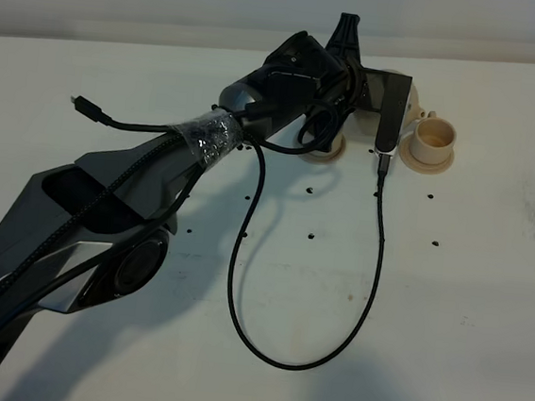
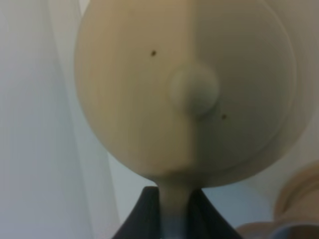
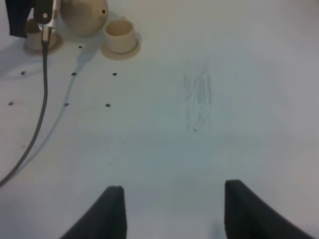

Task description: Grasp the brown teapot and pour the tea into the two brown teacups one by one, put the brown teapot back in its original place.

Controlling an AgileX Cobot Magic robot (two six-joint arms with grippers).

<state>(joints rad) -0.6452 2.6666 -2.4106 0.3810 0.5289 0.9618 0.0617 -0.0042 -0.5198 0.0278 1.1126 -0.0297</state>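
teapot (image 2: 139, 99) fills the left wrist view, lid knob (image 2: 195, 92) facing the camera. the left claw (image 2: 174, 214) is closed tight on its loop handle (image 2: 175, 191). whether the pot rests on the bench (image 3: 199, 124) i cannot tell. one teacup (image 1: 435, 133) stands on its saucer (image 1: 430, 162) just beside it; a second saucer (image 1: 330, 150) peeks from under the left arm (image 1: 105, 213) (its cup mostly hidden). right claw (image 3: 172, 209) hangs well apart over the bench - partly open, holding nothing.
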